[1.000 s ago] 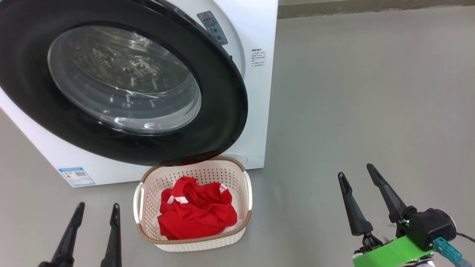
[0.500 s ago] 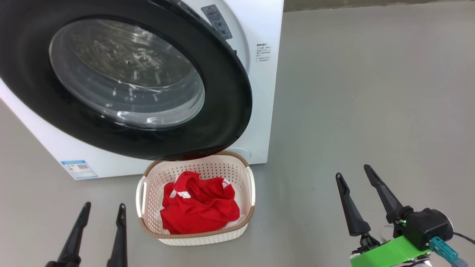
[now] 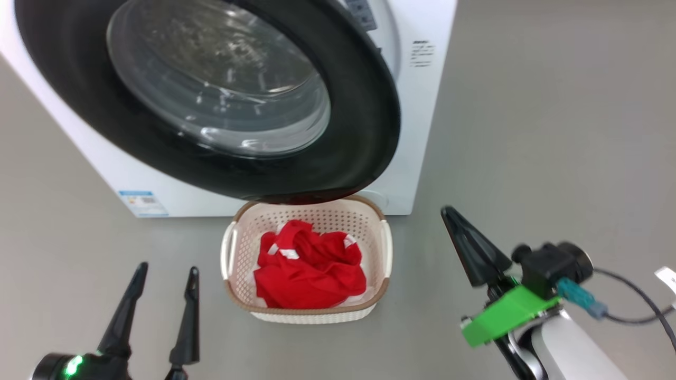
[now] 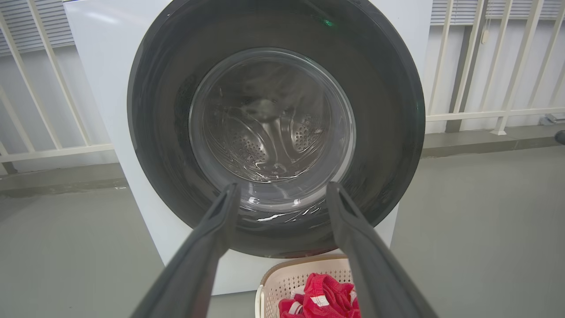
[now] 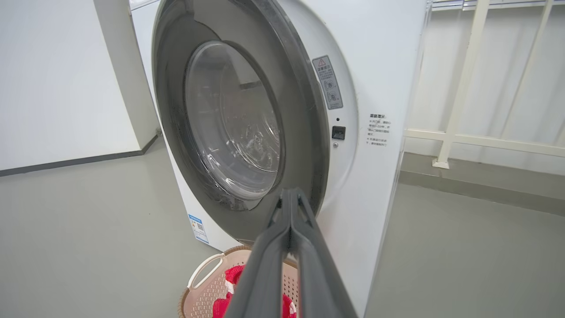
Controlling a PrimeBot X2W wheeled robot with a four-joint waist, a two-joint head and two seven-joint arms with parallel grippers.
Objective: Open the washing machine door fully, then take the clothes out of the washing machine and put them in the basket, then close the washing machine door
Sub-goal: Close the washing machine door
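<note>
Head view: red clothes [image 3: 309, 272] lie in the basket [image 3: 306, 315] below the washing machine door [image 3: 364, 132]. The writing on the blue sticker [image 3: 143, 203] is unreadable. The left end effector [image 3: 168, 270], spread, and the right end effector [image 3: 449, 212], pressed together and empty, flank the basket without touching it.

A bare indoor room, more like a test space than a furnished home. A lone white washer [image 5: 384, 53] stands on a smooth grey floor [image 3: 554, 105]. One side has a plain white wall [image 5: 53, 79] with dark skirting [image 5: 66, 163]. White railing [image 4: 485, 114] runs behind, and a small basket [image 3: 311, 315] sits in front.
</note>
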